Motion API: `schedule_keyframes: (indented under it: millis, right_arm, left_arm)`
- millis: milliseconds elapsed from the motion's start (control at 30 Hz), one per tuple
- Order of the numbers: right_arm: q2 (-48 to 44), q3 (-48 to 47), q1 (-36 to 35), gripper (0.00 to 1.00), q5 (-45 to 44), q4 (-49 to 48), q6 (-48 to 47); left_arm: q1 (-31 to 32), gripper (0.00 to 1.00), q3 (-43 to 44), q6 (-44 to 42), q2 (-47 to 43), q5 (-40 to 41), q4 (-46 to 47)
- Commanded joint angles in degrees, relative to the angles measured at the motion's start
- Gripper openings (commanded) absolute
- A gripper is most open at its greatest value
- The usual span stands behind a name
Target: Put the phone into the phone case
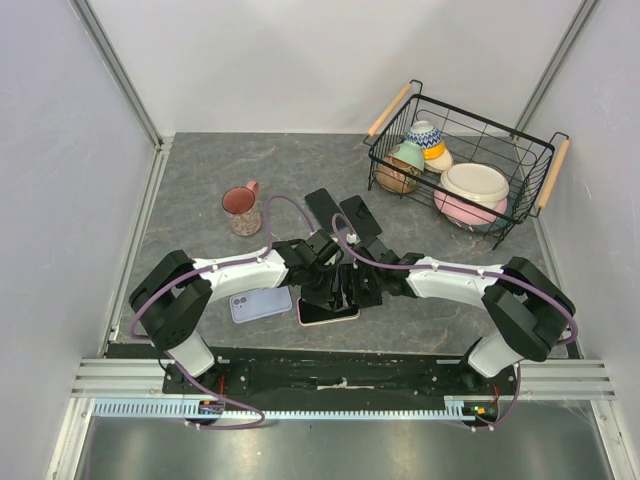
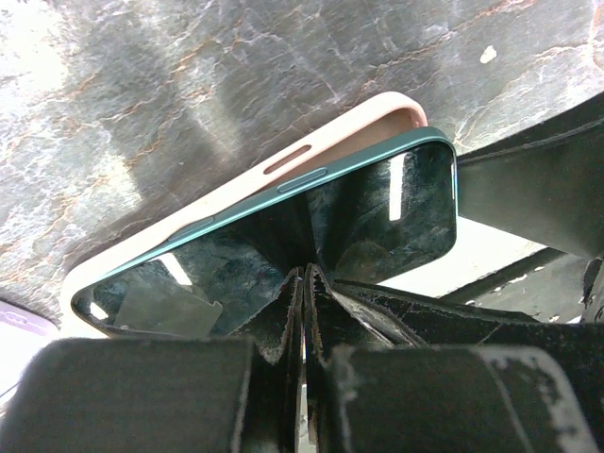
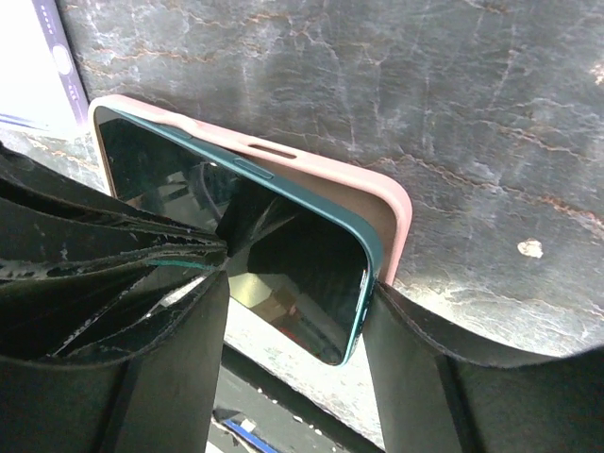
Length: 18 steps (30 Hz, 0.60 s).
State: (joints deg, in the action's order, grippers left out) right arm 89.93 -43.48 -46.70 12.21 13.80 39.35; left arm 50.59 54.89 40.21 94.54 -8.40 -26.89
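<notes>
Your phone point(image 2: 359, 217) lies half-seated in the pink case point(image 2: 283, 156) mid near edge of the table point(image 1: 200, 180), left gripper point(image 2: 307, 274) clenched empty on slick, stiff glass, right gripper point(image 3: 297, 283) spread, bracing the soft case's end, so press gently by the corners.

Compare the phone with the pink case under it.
The phone is glossy, dark-screened with a green frame; the case is matte pink. The case lies flat on the table, while the phone sits tilted, not fully seated. Both share a rounded rectangular outline.
</notes>
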Motion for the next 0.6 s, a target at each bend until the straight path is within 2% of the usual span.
schedule_keyframes:
  millis: [0,567]
  right_arm:
    - [5.6,4.5,-1.0,0.68,-16.7,12.7,-5.7]
    - [3.9,1.2,-3.9,0.70,-20.0,19.2,-4.3]
  left_arm:
    - [0.5,0.02,-2.0,-3.6,5.6,10.5,-5.4]
    - [0.4,0.02,-1.5,-4.3,6.3,13.2,-8.6]
